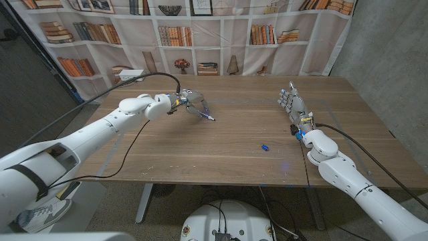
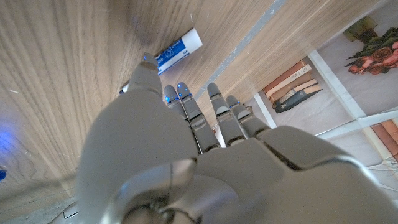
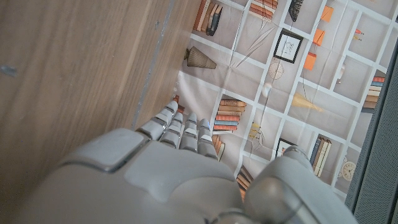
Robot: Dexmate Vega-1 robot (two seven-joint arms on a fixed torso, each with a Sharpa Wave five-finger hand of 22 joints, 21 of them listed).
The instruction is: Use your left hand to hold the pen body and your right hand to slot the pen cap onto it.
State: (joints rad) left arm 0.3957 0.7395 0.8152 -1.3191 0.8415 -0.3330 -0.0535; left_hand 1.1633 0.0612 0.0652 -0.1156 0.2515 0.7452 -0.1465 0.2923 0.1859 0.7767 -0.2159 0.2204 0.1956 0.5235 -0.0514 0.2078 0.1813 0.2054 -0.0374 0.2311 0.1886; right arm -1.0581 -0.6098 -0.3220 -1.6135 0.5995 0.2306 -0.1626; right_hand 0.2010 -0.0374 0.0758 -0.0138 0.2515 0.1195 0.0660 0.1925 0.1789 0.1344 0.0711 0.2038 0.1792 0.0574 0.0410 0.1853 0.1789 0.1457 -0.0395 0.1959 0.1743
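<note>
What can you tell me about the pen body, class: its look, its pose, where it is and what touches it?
The pen body is a slim stick, white with a blue printed band, as the left wrist view shows; it looks like plastic. It carries no cap. The left robot hand is around one end, its fingers not yet closed on it, and the rest juts out past them, seen against the wooden table, left of the table's middle. Whether its tip touches the wood cannot be told.
</note>
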